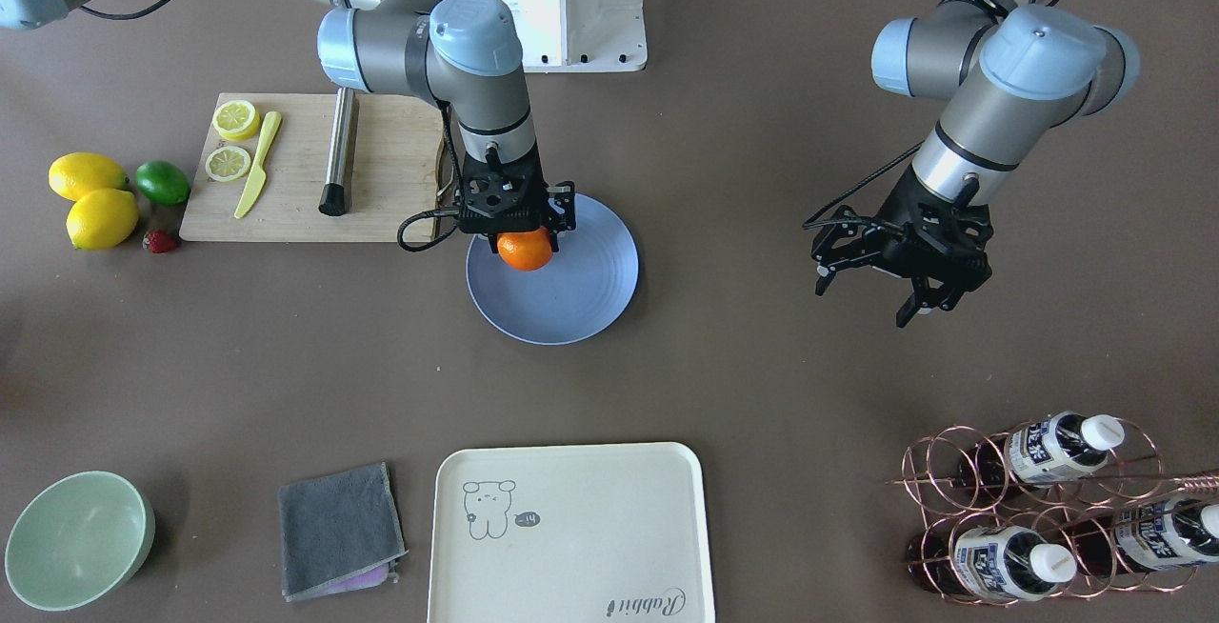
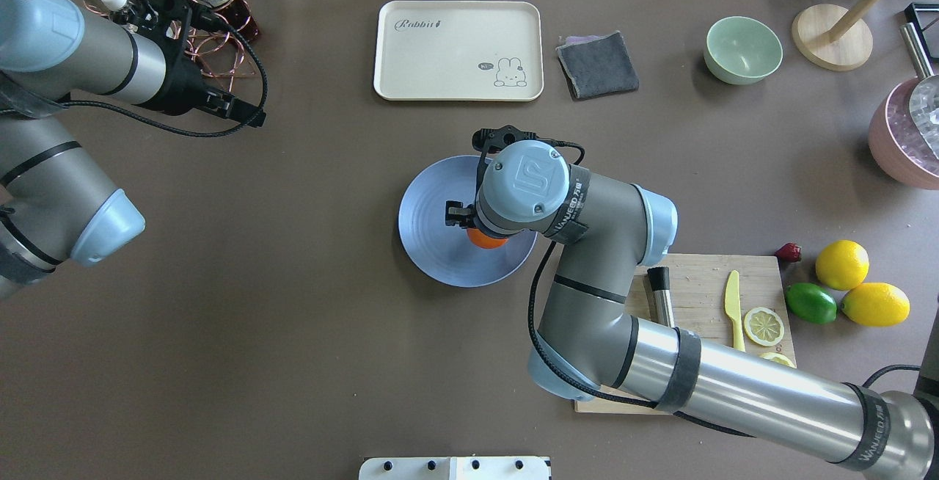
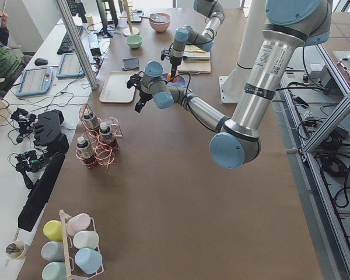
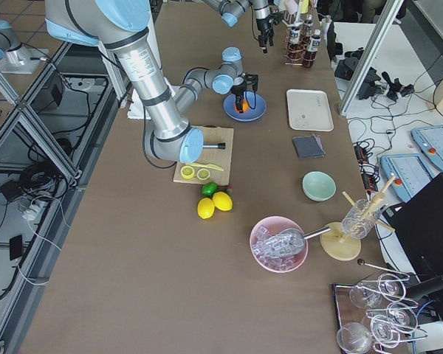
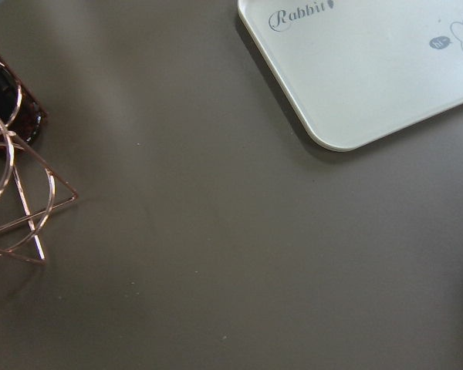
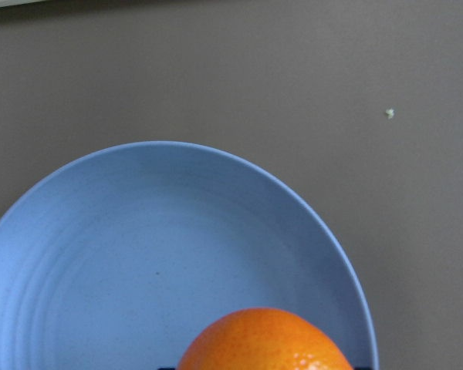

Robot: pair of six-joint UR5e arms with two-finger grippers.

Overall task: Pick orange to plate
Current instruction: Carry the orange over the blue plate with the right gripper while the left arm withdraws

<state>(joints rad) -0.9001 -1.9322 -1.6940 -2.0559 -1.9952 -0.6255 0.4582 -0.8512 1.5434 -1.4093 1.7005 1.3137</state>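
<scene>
Over plate (image 1: 583,307), right claw (image 1: 527,238) around orange (image 1: 525,252)

Orange over the plate, near the middle of the table (image 1: 762,394)

In the front-facing view the plate (image 1: 571,304) lies just left of centre, and the orange (image 1: 525,251) is over its upper-left part, between the fingers of the right gripper (image 1: 524,234). A cutting board (image 1: 295,209) sits just beside the plate, to its upper left, carrying two lemon slices (image 1: 229,163), a knife (image 1: 258,164) and a rod-shaped tool (image 1: 340,151). Left of the board are two lemons (image 1: 86,175), a lime (image 1: 162,182) and a strawberry (image 1: 160,241). Along the lower edge, left to right: a bowl (image 1: 29,547), a cloth (image 1: 338,528), a tray (image 1: 571,547) and a bottle rack (image 1: 1038,499). The left gripper (image 1: 865,299) hangs right of centre, well apart from the plate
</scene>
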